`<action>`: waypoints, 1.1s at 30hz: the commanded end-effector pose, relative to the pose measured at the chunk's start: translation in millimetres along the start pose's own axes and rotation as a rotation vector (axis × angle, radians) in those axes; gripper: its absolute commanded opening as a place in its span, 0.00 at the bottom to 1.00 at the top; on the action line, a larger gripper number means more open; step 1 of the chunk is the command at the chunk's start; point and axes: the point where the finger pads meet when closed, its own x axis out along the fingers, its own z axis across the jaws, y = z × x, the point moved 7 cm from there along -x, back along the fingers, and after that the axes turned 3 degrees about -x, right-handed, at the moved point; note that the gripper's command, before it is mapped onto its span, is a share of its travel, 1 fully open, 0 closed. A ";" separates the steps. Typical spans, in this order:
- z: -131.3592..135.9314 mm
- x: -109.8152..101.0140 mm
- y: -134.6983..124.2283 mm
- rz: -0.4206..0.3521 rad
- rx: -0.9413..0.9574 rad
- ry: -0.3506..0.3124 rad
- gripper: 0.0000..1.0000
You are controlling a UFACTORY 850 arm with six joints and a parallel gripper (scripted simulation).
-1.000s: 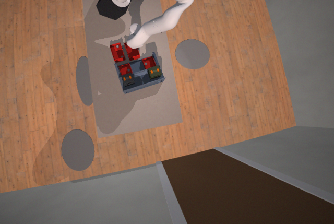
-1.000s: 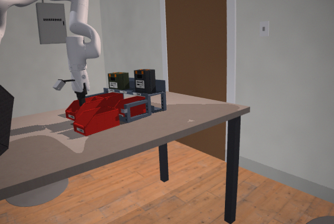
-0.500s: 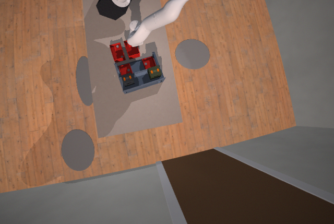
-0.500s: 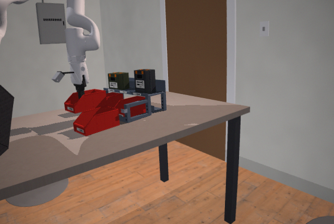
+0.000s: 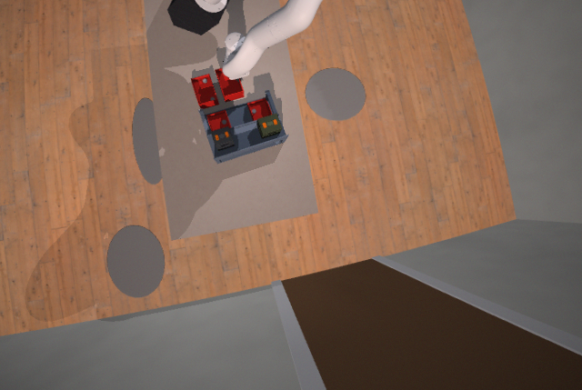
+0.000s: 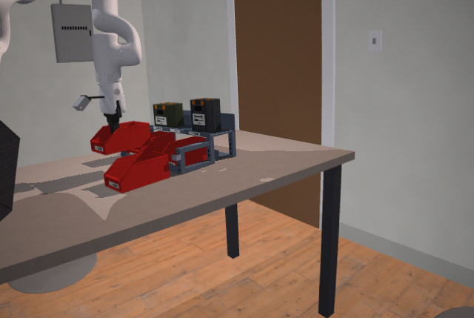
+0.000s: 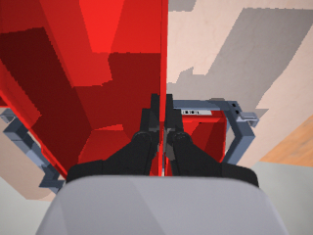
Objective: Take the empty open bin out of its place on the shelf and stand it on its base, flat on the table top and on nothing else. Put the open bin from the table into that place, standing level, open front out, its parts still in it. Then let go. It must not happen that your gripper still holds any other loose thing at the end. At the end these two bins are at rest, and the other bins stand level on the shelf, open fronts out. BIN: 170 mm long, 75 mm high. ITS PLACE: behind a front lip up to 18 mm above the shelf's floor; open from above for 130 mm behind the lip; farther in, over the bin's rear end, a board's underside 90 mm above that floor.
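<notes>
Brown door in grey-green walls, plank floor, grey-brown table with dark legs.

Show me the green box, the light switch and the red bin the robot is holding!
Green box (image 5: pixel 269 127) (image 6: pixel 173 115): top view, its top; outside view, its side.
Light switch (image 6: pixel 374 41): outside view, its middle button.
Red bin (image 5: pixel 231 89) (image 6: pixel 132 138) (image 7: pixel 134 73): top and wrist views, its inside; outside view, its side wall.
</notes>
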 end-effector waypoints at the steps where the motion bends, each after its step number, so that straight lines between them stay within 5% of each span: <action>1: -0.2 -1.7 -0.5 -0.001 0.000 0.000 0.00; 18: 3.6 -1.7 0.2 -0.001 0.000 0.000 0.00; 33: 96.8 -1.7 16.8 -0.001 0.000 0.000 0.00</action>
